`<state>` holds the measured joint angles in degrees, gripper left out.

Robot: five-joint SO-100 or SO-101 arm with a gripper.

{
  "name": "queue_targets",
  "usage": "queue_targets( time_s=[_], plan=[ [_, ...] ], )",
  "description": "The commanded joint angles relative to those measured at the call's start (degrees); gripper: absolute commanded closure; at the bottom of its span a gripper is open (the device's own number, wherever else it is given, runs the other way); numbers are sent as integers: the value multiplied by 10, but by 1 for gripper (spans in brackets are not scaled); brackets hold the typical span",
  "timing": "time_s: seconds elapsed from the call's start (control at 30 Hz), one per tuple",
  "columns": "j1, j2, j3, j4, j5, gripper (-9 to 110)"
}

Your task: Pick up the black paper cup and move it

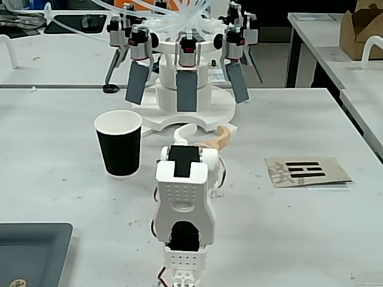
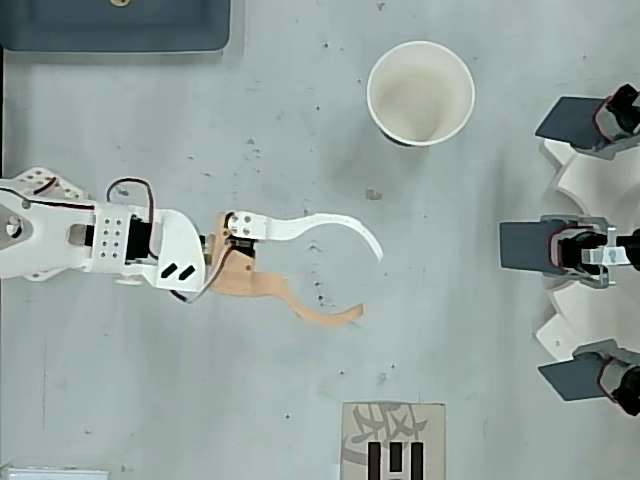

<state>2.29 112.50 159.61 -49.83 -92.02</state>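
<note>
The black paper cup (image 1: pixel 120 149) stands upright on the grey table, white rim up and nothing inside; the overhead view looks down into its white inside (image 2: pixel 420 95). My gripper (image 2: pixel 370 284) hangs low over the table and is open, its white finger (image 2: pixel 330 225) and tan finger (image 2: pixel 315 315) spread wide with nothing between them. In the fixed view the gripper (image 1: pixel 203 135) is to the right of the cup and apart from it. In the overhead view the cup lies above and slightly right of the fingertips.
A white round rig (image 1: pixel 187 89) with several dark paddles stands behind the gripper, at the right edge in the overhead view (image 2: pixel 590 250). A dark tray (image 1: pixel 30 251) (image 2: pixel 110 25) sits near the arm's base. A cardboard card (image 1: pixel 305 170) (image 2: pixel 392 445) lies flat.
</note>
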Motion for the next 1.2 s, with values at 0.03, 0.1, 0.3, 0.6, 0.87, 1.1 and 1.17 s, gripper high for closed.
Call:
queue_targets(
  time_s=[0.03, 0.1, 0.3, 0.6, 0.87, 1.1, 1.17],
  plan=[
    [3, 45, 33, -32, 11, 87],
    [2, 54, 51, -45, 18, 86],
    [2, 73, 105, -91, 42, 79],
    [0, 98, 178, -128, 43, 68],
    [-24, 98, 192, -148, 43, 59],
    [-66, 79, 192, -153, 36, 52],
    [-82, 68, 190, -156, 35, 51]
  ],
)
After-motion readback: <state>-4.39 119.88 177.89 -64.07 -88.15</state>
